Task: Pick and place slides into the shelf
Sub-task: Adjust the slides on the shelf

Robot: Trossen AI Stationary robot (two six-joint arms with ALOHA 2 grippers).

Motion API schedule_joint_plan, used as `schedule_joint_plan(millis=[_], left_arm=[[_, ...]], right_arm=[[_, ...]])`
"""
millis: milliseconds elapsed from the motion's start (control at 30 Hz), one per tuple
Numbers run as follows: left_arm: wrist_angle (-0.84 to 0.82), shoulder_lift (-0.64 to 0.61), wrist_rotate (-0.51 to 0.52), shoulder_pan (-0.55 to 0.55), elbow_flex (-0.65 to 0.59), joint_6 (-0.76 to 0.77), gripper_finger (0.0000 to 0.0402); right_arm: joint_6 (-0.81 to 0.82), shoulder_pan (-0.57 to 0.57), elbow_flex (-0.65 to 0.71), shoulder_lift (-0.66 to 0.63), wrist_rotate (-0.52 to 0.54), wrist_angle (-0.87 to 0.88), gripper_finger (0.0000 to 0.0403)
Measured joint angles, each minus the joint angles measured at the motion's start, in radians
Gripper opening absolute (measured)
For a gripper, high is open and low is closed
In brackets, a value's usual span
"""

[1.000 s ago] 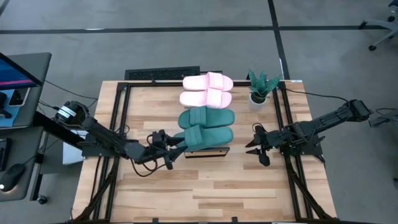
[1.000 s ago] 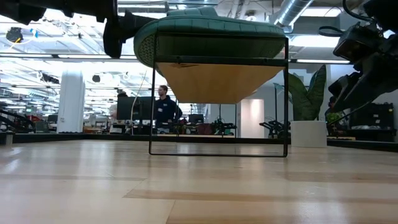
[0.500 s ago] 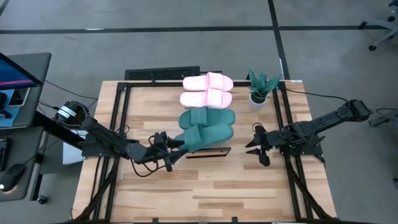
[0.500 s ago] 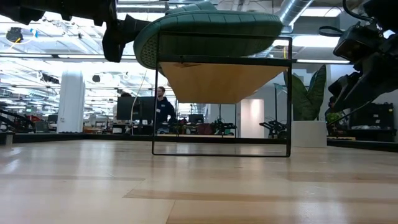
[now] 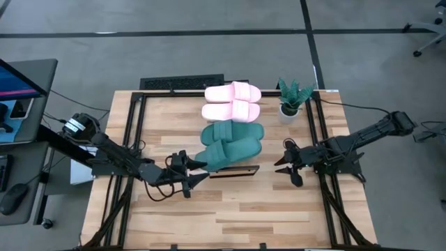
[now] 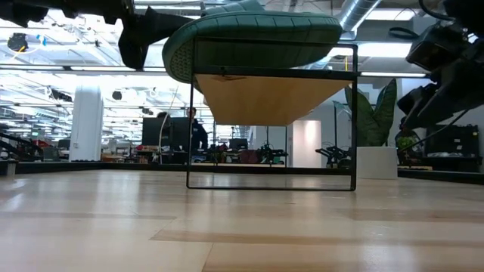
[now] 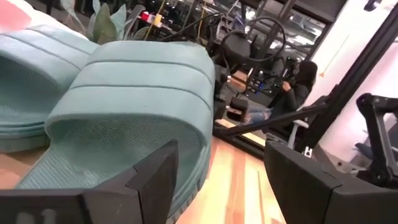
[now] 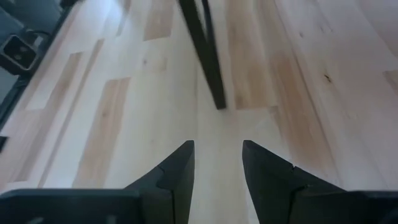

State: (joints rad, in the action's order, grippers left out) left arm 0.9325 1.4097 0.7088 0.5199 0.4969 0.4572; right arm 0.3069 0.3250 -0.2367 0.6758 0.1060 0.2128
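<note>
- The left hand (image 5: 191, 172), its fingers spread wide and holding nothing, sat just beside the toe end of the nearest dark teal-green foam slide (image 5: 228, 151), which lay on the long, narrow light-wood shelf with its thin black metal frame (image 5: 233, 171).
- That slide's long axis ran across the shelf, slightly askew, one end overhanging toward the left hand; the left arm was clearly the nearer one.
- The second dark teal-green slide (image 5: 231, 131) and the two light pink foam slides (image 5: 232, 101) lay in a row farther along the shelf, all four off the wood-plank table (image 5: 230, 216).
- The right hand (image 5: 287, 167) waited on the shelf's other side, apart from it, fingers partly open and empty over bare planks.
- The left wrist view showed what the high view could not: the slide's ribbed strap (image 7: 134, 81) and textured footbed lying ahead of the left-hand fingers (image 7: 155, 171), not between them.
- The low view showed the slide's sole (image 6: 253, 38) jutting past the shelf's frame (image 6: 189, 113) on the left arm's side.
- A small potted plant in a white pot (image 5: 293, 97) stood near the pink slides.
</note>
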Motion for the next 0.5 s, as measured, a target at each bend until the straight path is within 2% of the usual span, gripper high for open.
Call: schedule_joint_plan(millis=[200,367,500], left_arm=[[0.122,0.000,0.014,0.026,-0.079,0.001,0.0226],[0.289,0.000,0.010,0.049,-0.127,-0.109,0.0226],[0.308,0.000,0.006,0.054,-0.131,-0.143,0.0226]], right_arm=[[0.001,0.049,0.000,0.000,0.000,-0.024,0.0129],[0.008,0.071,0.000,0.000,0.000,-0.024,0.0129],[0.033,0.074,0.000,0.000,0.001,-0.020,0.0129]])
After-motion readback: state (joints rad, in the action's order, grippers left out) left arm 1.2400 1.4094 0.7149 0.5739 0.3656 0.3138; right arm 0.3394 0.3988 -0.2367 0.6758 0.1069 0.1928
